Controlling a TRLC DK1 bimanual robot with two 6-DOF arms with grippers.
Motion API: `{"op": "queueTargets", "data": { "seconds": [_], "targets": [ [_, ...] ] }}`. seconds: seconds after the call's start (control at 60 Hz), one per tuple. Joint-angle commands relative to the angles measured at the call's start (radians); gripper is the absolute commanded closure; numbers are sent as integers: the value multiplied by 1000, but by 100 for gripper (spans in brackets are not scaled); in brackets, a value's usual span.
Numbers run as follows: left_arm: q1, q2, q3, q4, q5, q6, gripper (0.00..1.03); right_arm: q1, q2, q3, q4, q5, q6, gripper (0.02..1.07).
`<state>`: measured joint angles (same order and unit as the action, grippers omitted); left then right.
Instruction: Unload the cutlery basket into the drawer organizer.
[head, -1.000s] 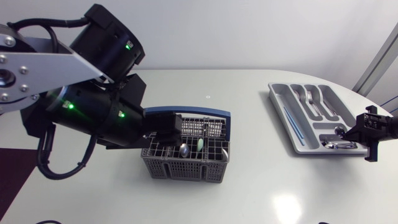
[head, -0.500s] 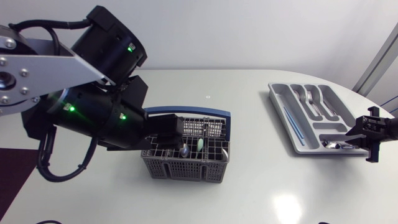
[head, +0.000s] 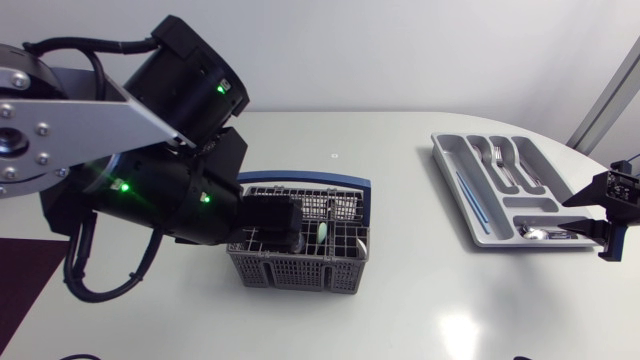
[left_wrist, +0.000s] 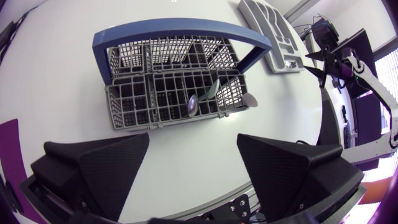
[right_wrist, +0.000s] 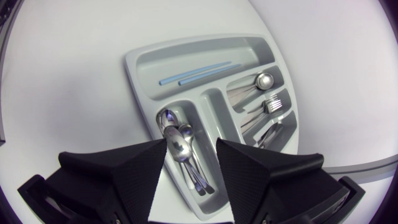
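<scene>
The left gripper (left_wrist: 193, 144) stands wide open and empty, its arm bent down over the cutlery basket (left_wrist: 132, 107) at the table's left. The right gripper (right_wrist: 189, 152), partly open and empty, hangs over the spoons (right_wrist: 179, 138) in the drawer organizer (right_wrist: 140, 62) at the right.

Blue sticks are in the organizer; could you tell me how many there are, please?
2 blue sticks, side by side in the organizer's long compartment: one nearer the outer wall, the other just inward. The whole compartment shows, so none seems hidden.
</scene>
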<state>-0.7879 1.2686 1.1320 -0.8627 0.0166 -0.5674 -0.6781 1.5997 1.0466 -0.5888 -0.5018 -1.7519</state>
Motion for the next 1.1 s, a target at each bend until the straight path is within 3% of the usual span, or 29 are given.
{"op": "queueTargets", "data": {
  "seconds": [0.0,0.25,0.45,0.833,1.083],
  "targets": [
    [-4,23,8,7,-7,63,4,25,-46,-25,-63,-20,38,44],
    [15,52,22,11,39,207,4,94,-181,-34,-298,-92,89,43],
    [64,80,25,28,92,301,4,181,-304,-89,-393,-126,143,43],
    [124,155,48,37,164,368,5,367,-451,-203,-401,-161,307,43],
    [153,190,60,50,180,379,12,463,-508,-273,-333,-161,410,43]
  ]
}}
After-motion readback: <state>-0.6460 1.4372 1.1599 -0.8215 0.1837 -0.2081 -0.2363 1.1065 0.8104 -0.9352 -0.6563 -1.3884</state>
